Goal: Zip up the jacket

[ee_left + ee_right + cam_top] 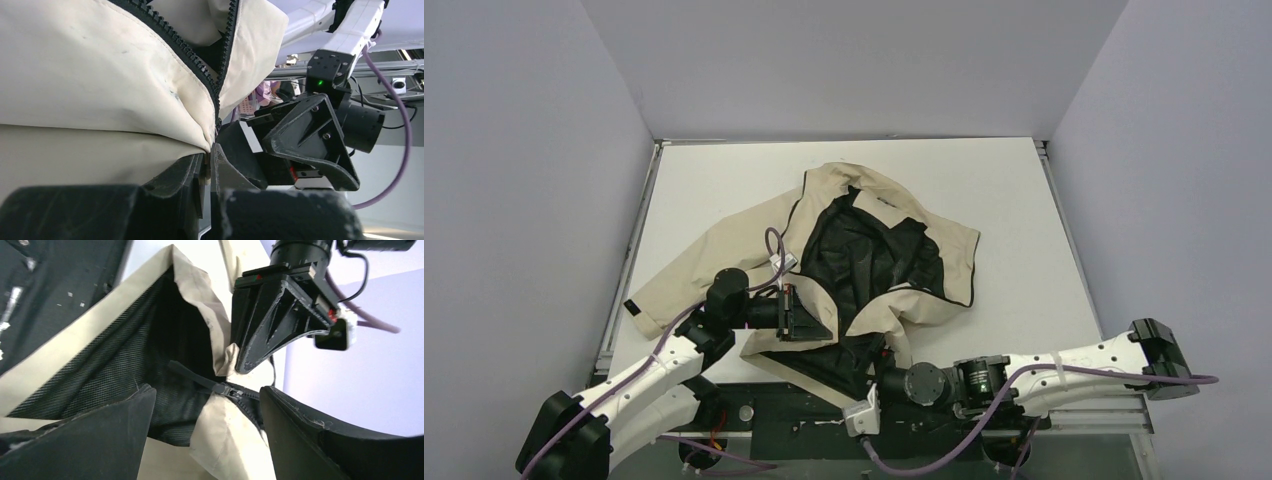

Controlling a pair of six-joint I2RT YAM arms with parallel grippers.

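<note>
The beige jacket [714, 265] lies spread on the white table [1014, 200], its front open on the black lining [874, 255]. My left gripper [809, 318] is shut on the jacket's lower front edge; the left wrist view shows the fingers [192, 172] pinching the beige fabric just below the point where the two rows of zipper teeth [175, 47] meet. My right gripper [882, 362] is open at the hem. In the right wrist view its jaws [206, 392] stand wide on either side of the black zipper slider [223, 387] and pull tab, touching neither.
The two grippers are close together, tip to tip; the left one shows in the right wrist view [270, 325]. A dark base plate [804, 405] lies along the near edge. Grey walls enclose the table, with a metal rail [629, 270] on the left.
</note>
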